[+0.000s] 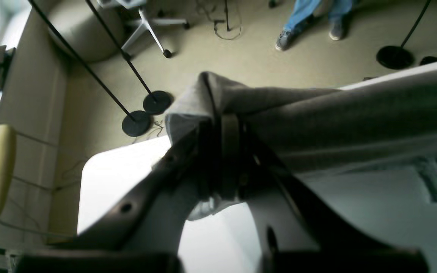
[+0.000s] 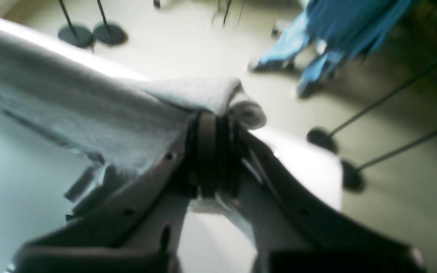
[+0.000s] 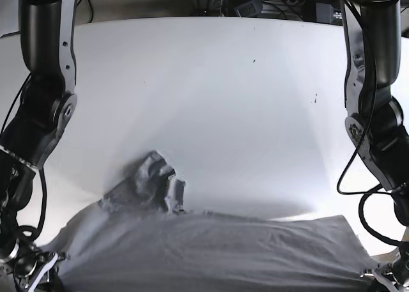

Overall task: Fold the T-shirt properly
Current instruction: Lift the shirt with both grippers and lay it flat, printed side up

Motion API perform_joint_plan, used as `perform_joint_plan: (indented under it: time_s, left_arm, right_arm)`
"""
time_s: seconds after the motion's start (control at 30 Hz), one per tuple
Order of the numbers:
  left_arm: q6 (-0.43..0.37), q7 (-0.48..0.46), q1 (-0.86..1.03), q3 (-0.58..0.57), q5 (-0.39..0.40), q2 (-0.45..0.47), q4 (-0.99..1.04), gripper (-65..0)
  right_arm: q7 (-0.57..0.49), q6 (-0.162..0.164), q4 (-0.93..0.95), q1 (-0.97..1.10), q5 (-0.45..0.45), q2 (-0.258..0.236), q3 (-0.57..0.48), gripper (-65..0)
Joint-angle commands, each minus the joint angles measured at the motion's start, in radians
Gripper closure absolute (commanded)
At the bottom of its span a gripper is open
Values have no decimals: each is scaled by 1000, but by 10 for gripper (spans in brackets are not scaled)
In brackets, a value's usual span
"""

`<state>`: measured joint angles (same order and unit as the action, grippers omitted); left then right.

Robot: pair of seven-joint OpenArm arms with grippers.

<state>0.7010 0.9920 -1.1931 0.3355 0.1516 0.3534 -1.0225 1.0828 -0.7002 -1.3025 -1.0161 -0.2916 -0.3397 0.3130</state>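
the grey shirt (image 3: 211, 247) lies along the near edge of the white table (image 3: 211, 87), spread wide from one corner to the other, with a crumpled lump of cloth (image 3: 153, 183) rising from its far edge on the side of the right arm (image 3: 41, 107). both near corners of the shirt are lifted off the table.

the left tool (image 1: 224, 131) is clamped on a bunched corner of the shirt; the cloth folds over its fingers (image 1: 230, 144) and stretches away taut across the table edge. the right tool (image 2: 212, 127) is likewise closed on the other corner, with a rolled fold of cloth sitting on top of its fingers (image 2: 207, 148).

in the base view each tool sits at a bottom corner of the shirt, mostly cut off by the frame. the left arm (image 3: 374, 107) stands well apart from the right arm, the shirt between them.

beyond the table, on the floor, are round stand bases (image 1: 146, 112) and a person's legs in jeans (image 1: 309, 17).
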Motion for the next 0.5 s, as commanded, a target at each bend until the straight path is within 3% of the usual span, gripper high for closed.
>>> perform_joint_plan:
  time_s: [0.03, 0.1, 0.23, 0.5]
  left_arm:
    - [-3, -32, -47, -2, 6, 22, -6, -11]
    - [-3, -28, -40, 1, 6, 25, -32, -11]
    - [-3, -28, 158, 46, 7, 26, -121, -11]
    - [-3, 12, 704, 247, 7, 14, -405, -11]
  right_arm:
    - [10, 2, -18, -71, -2, -15, 2, -19]
    - [52, 2, -61, -59, -4, -15, 8, -19]
    - [66, 2, -230, 197, -5, 0, 56, -19]
    - [106, 2, -513, 773, -5, 126, 240, -19]
